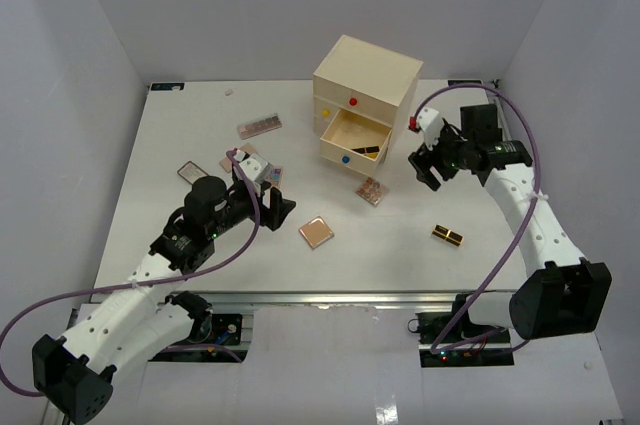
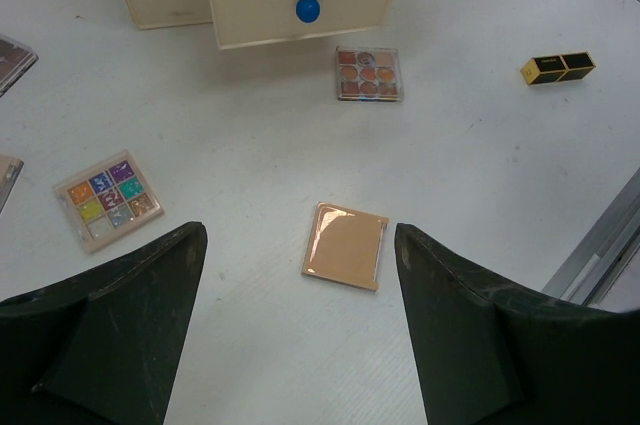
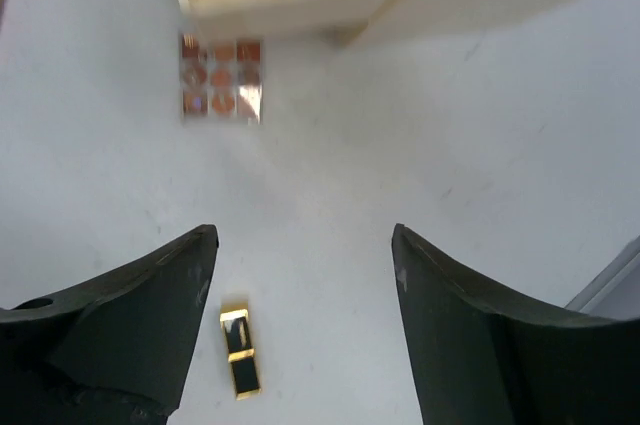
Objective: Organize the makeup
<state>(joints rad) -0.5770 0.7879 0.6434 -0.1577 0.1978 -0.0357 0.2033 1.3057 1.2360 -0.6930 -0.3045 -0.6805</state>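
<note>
A square peach compact (image 1: pixel 316 232) lies on the white table just ahead of my left gripper (image 1: pixel 279 207), which is open and empty. In the left wrist view the compact (image 2: pixel 346 245) lies between and just beyond the open fingers (image 2: pixel 150 285). A colourful palette (image 2: pixel 109 201) lies to its left and a reddish palette (image 2: pixel 368 73) lies near the drawer. My right gripper (image 1: pixel 424 169) is open and empty, up in the air right of the chest. A black-and-gold lipstick (image 3: pixel 241 350) lies on the table below it, by the left finger (image 3: pixel 150 295). It also shows in the top view (image 1: pixel 447 235).
The cream chest (image 1: pixel 367 73) stands at the back, its blue-knobbed drawer (image 1: pixel 349 137) pulled open with a lipstick (image 1: pixel 369 151) inside. A long palette (image 1: pixel 260 126) and a small compact (image 1: pixel 188 171) lie at the left. The reddish palette (image 1: pixel 372 191) lies before the drawer.
</note>
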